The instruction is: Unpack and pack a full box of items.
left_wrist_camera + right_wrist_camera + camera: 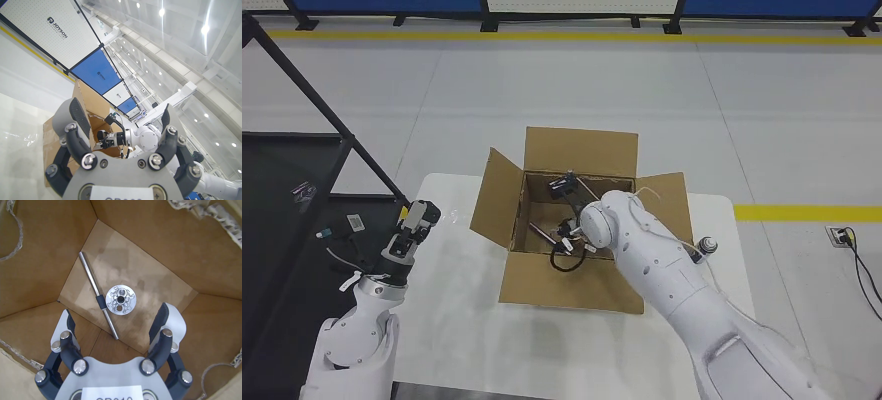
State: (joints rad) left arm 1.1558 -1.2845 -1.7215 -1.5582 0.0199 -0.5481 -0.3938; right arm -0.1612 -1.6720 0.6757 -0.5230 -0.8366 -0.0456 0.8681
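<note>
The white table (pixel 457 310) in front of me carries an open cardboard box (pixel 567 285), set toward the far edge with its flaps spread outward. A scrap of clear plastic film (pixel 449 212) lies near the box's left flap. A small grey round thing (pixel 707 244) stands beside its right flap.
</note>
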